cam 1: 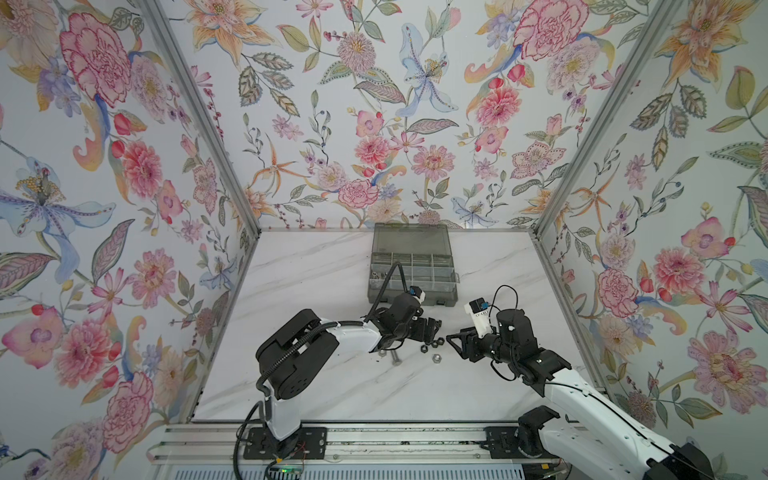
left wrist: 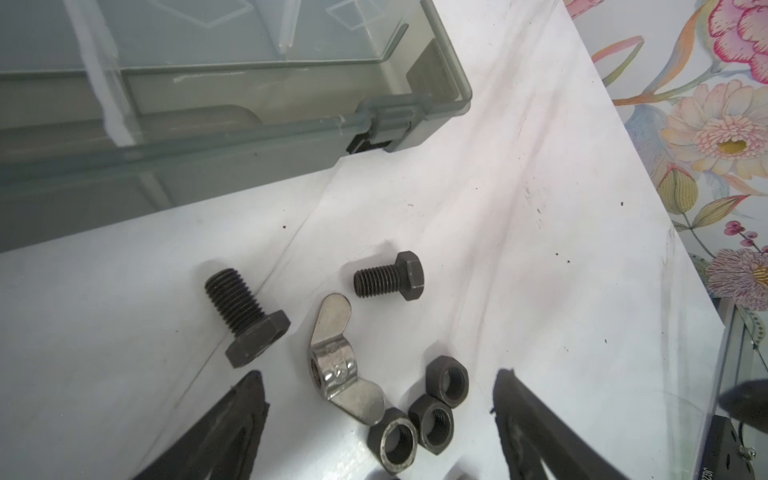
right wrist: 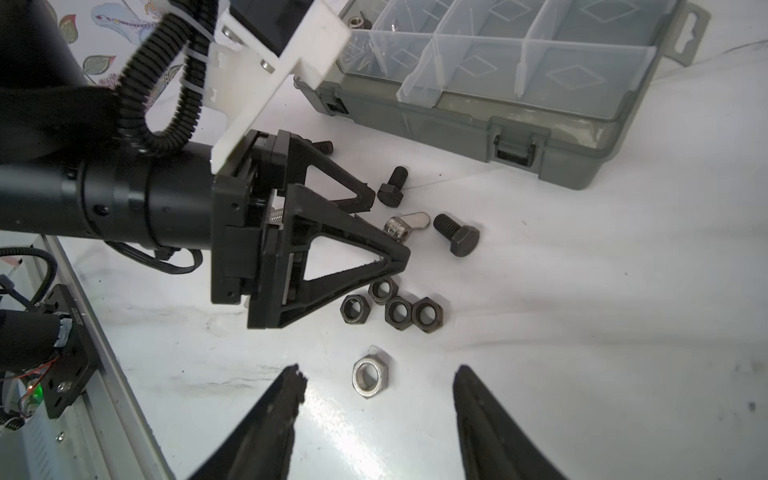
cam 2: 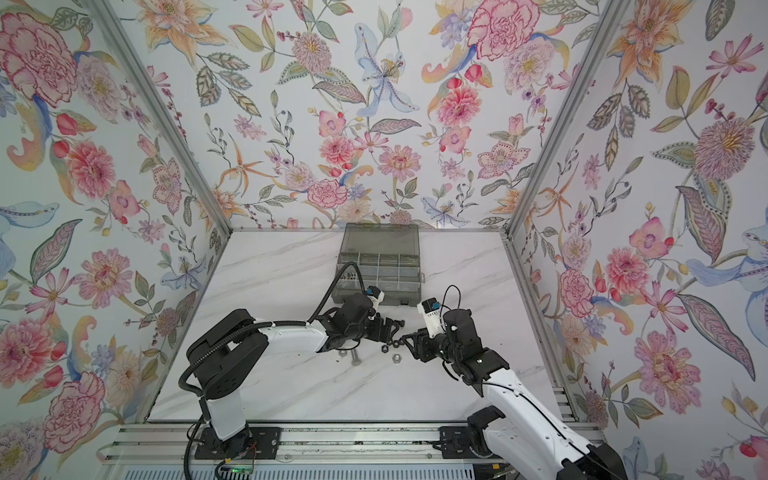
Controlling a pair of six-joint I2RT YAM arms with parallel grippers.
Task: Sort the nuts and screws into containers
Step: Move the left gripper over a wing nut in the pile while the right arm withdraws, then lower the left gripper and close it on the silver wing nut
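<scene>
In both top views the left gripper (cam 1: 435, 326) and right gripper (cam 1: 451, 337) face each other with their tips near. They hang over loose hardware just in front of the organizer box (cam 1: 453, 286). A silver bolt (cam 1: 394, 358) lies a little apart, and the left wrist view misses it. The left wrist view shows the left jaws wide apart and gripping nothing. The wing nut (left wrist: 332, 365) lies between them, beside three black nuts (left wrist: 432, 422) and two black bolts (left wrist: 245, 320). Closing here could pinch a black nut along with it, or flick it away. Only the right wrist view shows the right jaws partly spread and empty, with a silver nut (right wrist: 370, 376) on the table between their tips. It also shows four black nuts rather than three, and bare near cells (right wrist: 478, 66). With both grippers crowding one cluster, they could collide.
</scene>
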